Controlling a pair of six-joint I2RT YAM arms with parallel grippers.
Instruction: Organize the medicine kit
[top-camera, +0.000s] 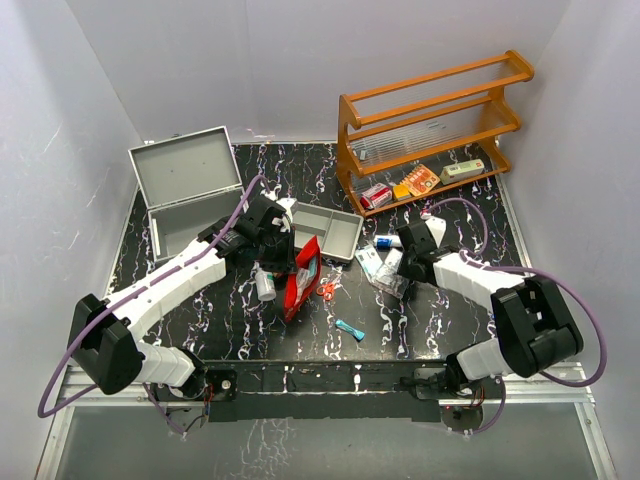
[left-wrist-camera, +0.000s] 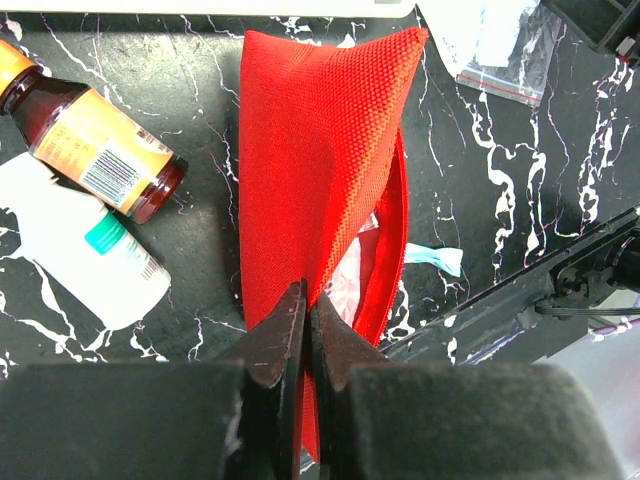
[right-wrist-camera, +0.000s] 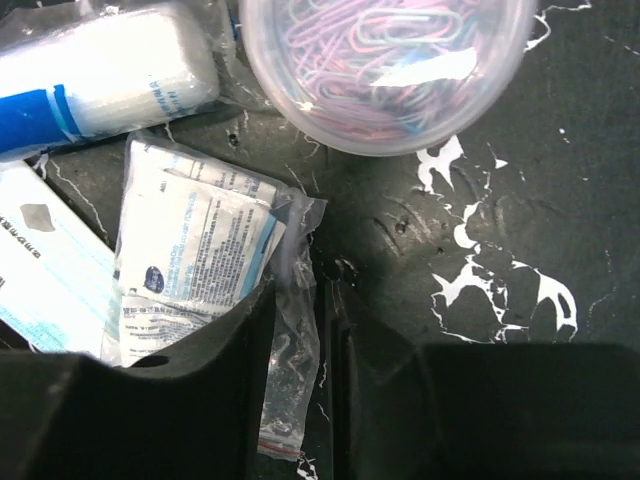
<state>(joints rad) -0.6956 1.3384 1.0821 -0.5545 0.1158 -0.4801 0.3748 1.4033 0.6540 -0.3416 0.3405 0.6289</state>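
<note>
My left gripper (top-camera: 277, 247) is shut on the top edge of a red fabric pouch (top-camera: 302, 278) and holds it upright; in the left wrist view the jaws (left-wrist-camera: 308, 300) pinch the pouch (left-wrist-camera: 320, 150), which gapes open to the right with a white packet inside. My right gripper (top-camera: 405, 265) is low over a pile of clear bags (top-camera: 383, 268). In the right wrist view its jaws (right-wrist-camera: 302, 300) stand narrowly apart astride the edge of a clear zip bag (right-wrist-camera: 200, 260) holding a white packet. The open grey case (top-camera: 190, 190) stands at the back left.
A grey tray (top-camera: 325, 228) lies behind the pouch. A brown bottle (left-wrist-camera: 95, 145) and a white bottle (left-wrist-camera: 85, 255) lie left of it. Orange scissors (top-camera: 327, 290) and a teal item (top-camera: 350, 329) lie in front. A wooden shelf (top-camera: 430, 130) stands back right. A cup of paper clips (right-wrist-camera: 385, 65) and bagged gauze (right-wrist-camera: 100, 70) lie by the right gripper.
</note>
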